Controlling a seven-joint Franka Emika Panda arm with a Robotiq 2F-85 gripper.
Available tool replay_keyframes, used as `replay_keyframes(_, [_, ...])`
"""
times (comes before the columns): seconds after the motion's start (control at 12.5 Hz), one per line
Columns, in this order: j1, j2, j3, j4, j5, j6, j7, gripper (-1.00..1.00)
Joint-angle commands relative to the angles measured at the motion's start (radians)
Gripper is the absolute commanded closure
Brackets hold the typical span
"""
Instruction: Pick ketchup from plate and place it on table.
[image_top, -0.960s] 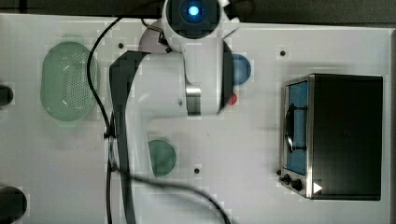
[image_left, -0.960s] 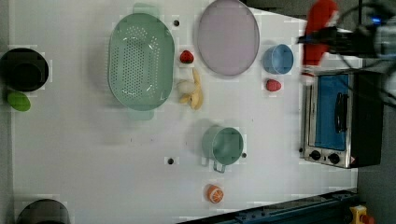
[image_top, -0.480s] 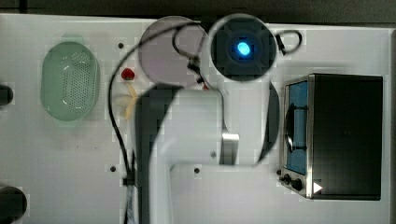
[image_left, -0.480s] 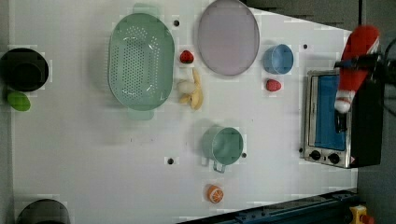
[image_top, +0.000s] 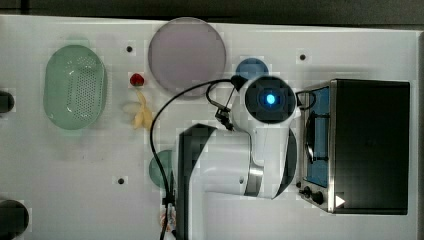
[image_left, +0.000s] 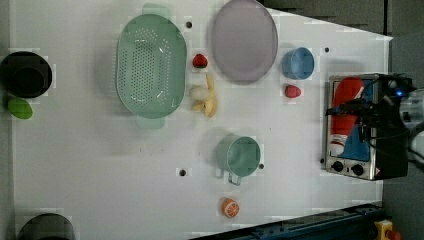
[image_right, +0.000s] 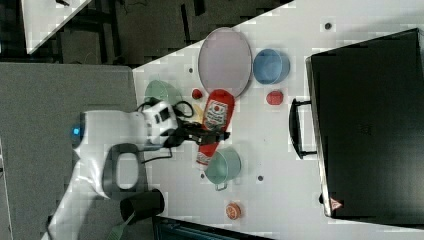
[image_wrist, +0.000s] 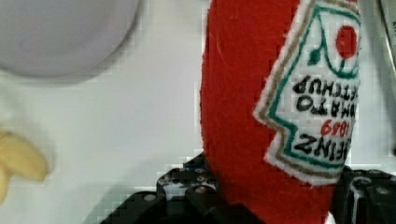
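My gripper (image_right: 210, 135) is shut on the ketchup (image_right: 216, 119), a red bottle with a white label, and holds it in the air above the table (image_right: 280, 165). In the right view the ketchup hangs between the plate (image_right: 225, 55) and a mint mug. The left view has the ketchup (image_left: 345, 112) and gripper (image_left: 359, 107) in front of the oven. Close up in the wrist view, the ketchup (image_wrist: 261, 116) sits between dark fingers (image_wrist: 187, 193), with the mauve plate (image_wrist: 60, 32) bare behind it. In the top view the arm (image_top: 270, 100) covers the ketchup beside the plate (image_top: 187, 55).
A toaster oven (image_top: 370, 145) stands at the top view's right. A blue bowl (image_top: 251, 67) and a small red fruit (image_left: 292, 91) lie near it. A green colander (image_top: 75, 87), a banana (image_top: 142, 112), a strawberry (image_top: 137, 79), a mint mug (image_left: 239, 156) and an orange half (image_left: 230, 207) sit on the table (image_top: 100, 165).
The arm has swung away from the plate toward the top view's right and lower side, carrying the ketchup with it. In the left view the bottle has dropped from the upper right corner.
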Motion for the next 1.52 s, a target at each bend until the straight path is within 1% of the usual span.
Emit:
replay_keyframes(0.08, [-0.005,-0.015,0.005,-0.099,-0.003,0.134,0.088,-0.24])
replay_keyframes(0.32, [0.001,0.011,0.039,-0.213,-0.003,0.248,0.224,-0.24])
replay_keyframes(0.48, [0.005,0.059,0.062,-0.237,-0.004,0.356,0.266,-0.24])
replay_keyframes(0.64, [0.005,0.110,0.067,-0.243,-0.003,0.427,0.267,-0.24])
replay_keyframes(0.72, [0.005,0.129,0.066,-0.244,-0.003,0.457,0.267,-0.30])
replay_keyframes(0.96, [0.006,0.165,0.065,-0.254,-0.003,0.493,0.267,-0.91])
replay_keyframes(1.04, [0.007,0.162,0.069,-0.253,-0.003,0.495,0.267,-1.00])
replay_keyframes(1.2, [0.007,0.133,0.072,-0.244,-0.003,0.492,0.267,-1.00])
replay_keyframes(1.36, [0.007,0.071,0.071,-0.220,-0.001,0.477,0.269,-1.00])
replay_keyframes(1.52, [0.006,-0.002,0.068,-0.168,-0.001,0.390,0.310,-1.00])
